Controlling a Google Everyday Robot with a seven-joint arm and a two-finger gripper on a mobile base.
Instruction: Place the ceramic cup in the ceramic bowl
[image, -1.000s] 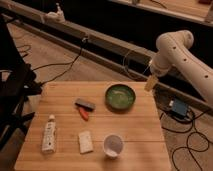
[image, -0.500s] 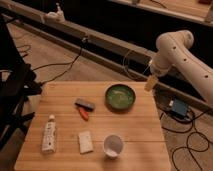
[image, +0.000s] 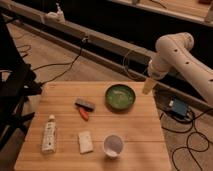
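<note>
The ceramic cup (image: 113, 145), small, white and round, stands upright near the front edge of the wooden table (image: 60, 95). The ceramic bowl (image: 120, 96), green with a dark rim, sits at the table's back right and holds nothing. My gripper (image: 146, 88) hangs from the white arm (image: 172, 52) just right of the bowl, over the table's right edge, far from the cup. It holds nothing that I can see.
A white tube (image: 49, 133) lies at the front left, a flat white block (image: 85, 142) left of the cup, and a dark block (image: 85, 104) with a red tool (image: 83, 113) left of the bowl. Cables and a blue box (image: 178, 108) lie on the floor at the right.
</note>
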